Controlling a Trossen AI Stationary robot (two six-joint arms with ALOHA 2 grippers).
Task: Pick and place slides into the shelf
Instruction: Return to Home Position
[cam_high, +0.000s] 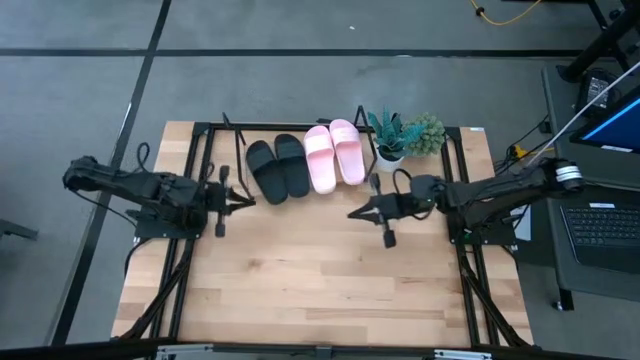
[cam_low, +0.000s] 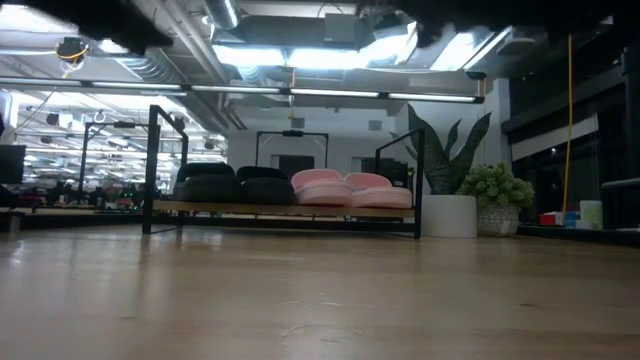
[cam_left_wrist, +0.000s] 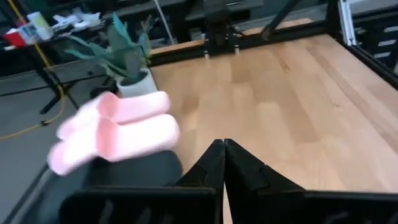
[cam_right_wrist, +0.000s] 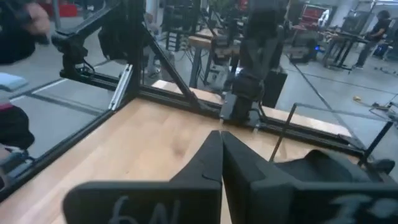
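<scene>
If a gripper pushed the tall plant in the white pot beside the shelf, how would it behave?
The tall plant might tip rather than slide if pushed high: its leaves stand well above the small white pot. The pot looks smooth, so a grip may slip. It stands close to the small bushy plant, which it might knock.

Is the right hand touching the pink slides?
Apart. The high view shows the right hand over bare tabletop, with a strip of wood plainly visible between its tips and the near ends of the pink slides.
</scene>
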